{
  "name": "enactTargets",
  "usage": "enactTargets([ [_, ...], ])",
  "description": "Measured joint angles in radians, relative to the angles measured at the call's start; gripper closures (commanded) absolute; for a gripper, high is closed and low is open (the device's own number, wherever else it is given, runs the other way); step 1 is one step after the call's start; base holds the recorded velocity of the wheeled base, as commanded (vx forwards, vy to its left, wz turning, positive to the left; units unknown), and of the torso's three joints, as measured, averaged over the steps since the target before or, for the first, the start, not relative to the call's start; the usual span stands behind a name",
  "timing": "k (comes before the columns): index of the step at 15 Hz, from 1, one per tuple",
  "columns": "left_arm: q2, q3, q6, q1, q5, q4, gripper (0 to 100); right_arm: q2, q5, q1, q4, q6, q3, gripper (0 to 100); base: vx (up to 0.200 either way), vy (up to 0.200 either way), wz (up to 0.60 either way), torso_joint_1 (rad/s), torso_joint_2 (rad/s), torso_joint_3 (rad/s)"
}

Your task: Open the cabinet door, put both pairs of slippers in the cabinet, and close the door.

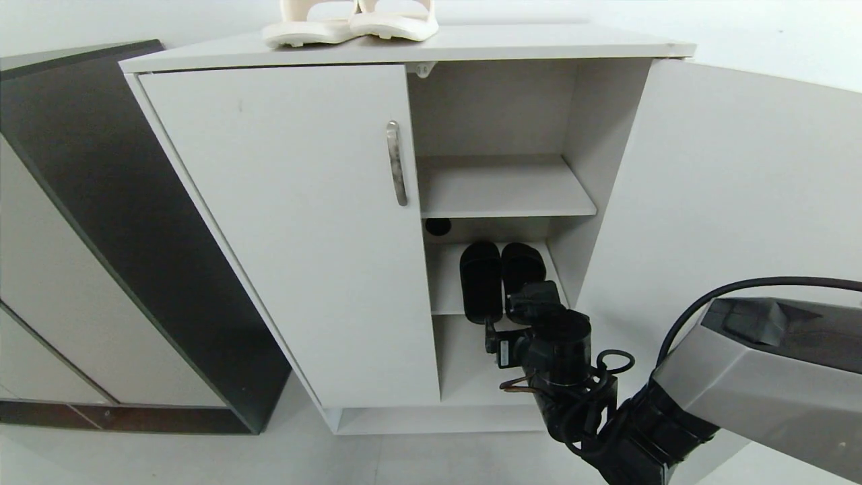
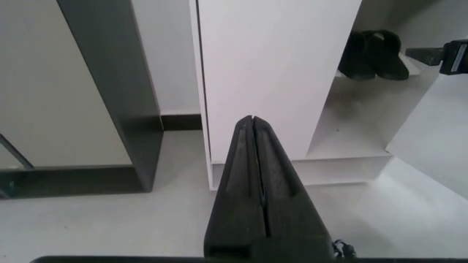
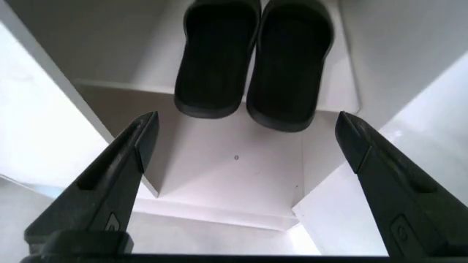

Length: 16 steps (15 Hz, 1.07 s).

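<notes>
A white cabinet [image 1: 283, 222] stands with its right door [image 1: 727, 202] swung open and its left door shut. A pair of black slippers [image 1: 500, 275] lies side by side on the middle shelf, heels at the shelf's front edge, also seen as black slippers [image 3: 252, 62] and black slippers [image 2: 374, 54]. A pair of cream slippers [image 1: 350, 21] rests on the cabinet top. My right gripper [image 1: 532, 300] hangs open just in front of the black slippers, nothing between its fingers [image 3: 110, 183]. My left gripper [image 2: 253, 124] is shut and empty, low before the shut left door.
A second cabinet with a dark side stands beside the cabinet on the left. The upper shelf [image 1: 502, 188] is bare. The open door stands close to my right arm. Pale floor [image 2: 131, 219] stretches in front of the cabinet.
</notes>
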Motion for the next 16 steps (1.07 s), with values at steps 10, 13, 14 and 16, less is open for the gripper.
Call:
enactTargets([
  [10, 0.0, 0.0, 0.001, 0.0, 0.001, 0.0, 100, -0.145, 0.144, 0.033, 0.002, -0.013, 0.161, 0, 0.0, 0.0, 0.0, 0.002, 0.0, 0.072],
  [13, 0.0, 0.0, -0.001, 0.0, 0.001, 0.0, 100, -0.165, 0.156, 0.036, 0.0, -0.015, 0.189, 0, 0.0, 0.067, 0.0, 0.001, 0.0, 0.002],
  [14, 0.0, 0.0, -0.001, 0.0, 0.001, 0.0, 100, -0.167, 0.16, 0.037, -0.001, -0.018, 0.194, 0, 0.0, 0.2, 0.0, -0.007, 0.0, 0.012],
  [16, 0.0, 0.0, -0.001, 0.0, 0.0, 0.0, 100, -0.171, 0.162, 0.036, -0.004, -0.021, 0.199, 0, 0.0, 0.2, 0.0, 0.015, 0.0, 0.002],
])
